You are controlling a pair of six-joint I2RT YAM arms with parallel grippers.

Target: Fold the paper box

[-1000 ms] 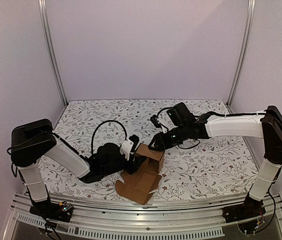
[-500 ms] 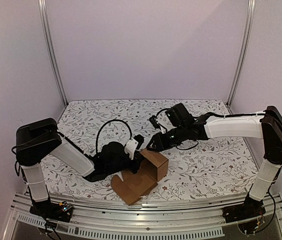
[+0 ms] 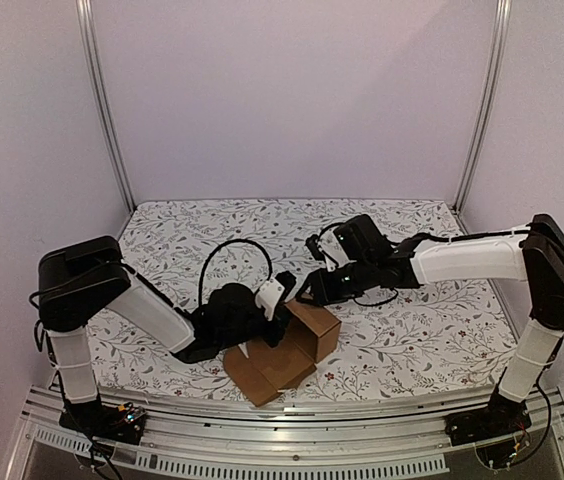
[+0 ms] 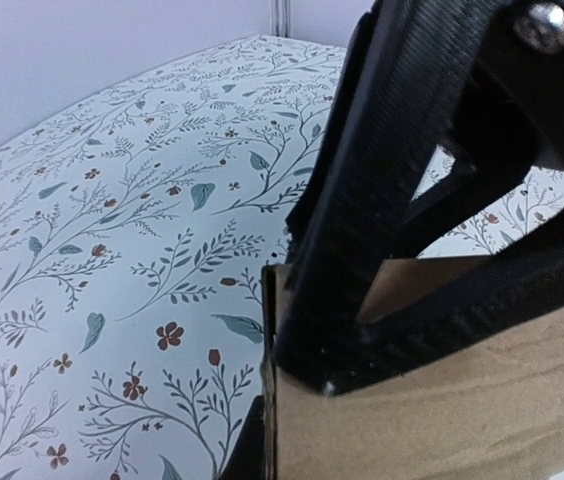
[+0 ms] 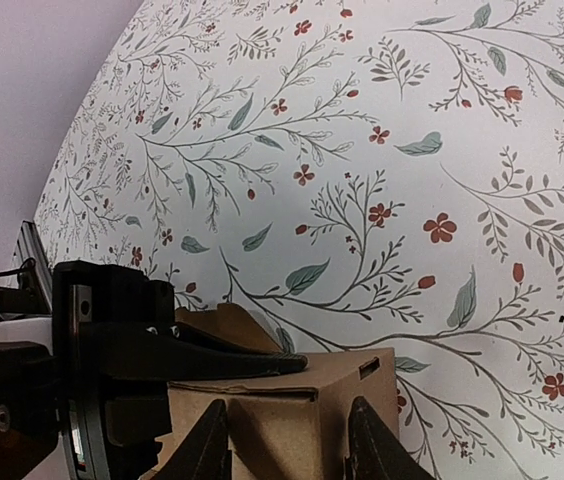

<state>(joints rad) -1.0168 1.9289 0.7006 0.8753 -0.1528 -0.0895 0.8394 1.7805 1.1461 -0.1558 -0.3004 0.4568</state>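
A white tablecloth (image 3: pixel 412 330) printed with thin green sprigs and small red flowers covers the whole work surface. Smooth, pale lilac walls (image 3: pixel 292 90) close it in at the back and sides; slim aluminium posts (image 3: pixel 102 100) stand in the back corners; a ribbed metal rail (image 3: pixel 362 405) runs along the near edge by the arm bases.

The brown cardboard paper box (image 3: pixel 284 350) sits on the cloth near the front, about midway between the arms; it is a half-formed carton, matte, with crisp creases and one side gaping toward the near left.

The left gripper (image 3: pixel 282 300) is black with a woven, carbon-like texture and a white plastic piece on it; it is clamped tight on an upright wall at the carton's left upper edge; the left wrist view shows its fingers (image 4: pixel 392 150) pressed over the board's edge.

The black right gripper (image 3: pixel 312 290) hangs just beside the box's far corner; its jaws stand partly apart, with the box's top edge showing between the fingertips in the right wrist view; whether they touch it I cannot tell.

A black cable (image 3: pixel 224 255) loops above the left arm.
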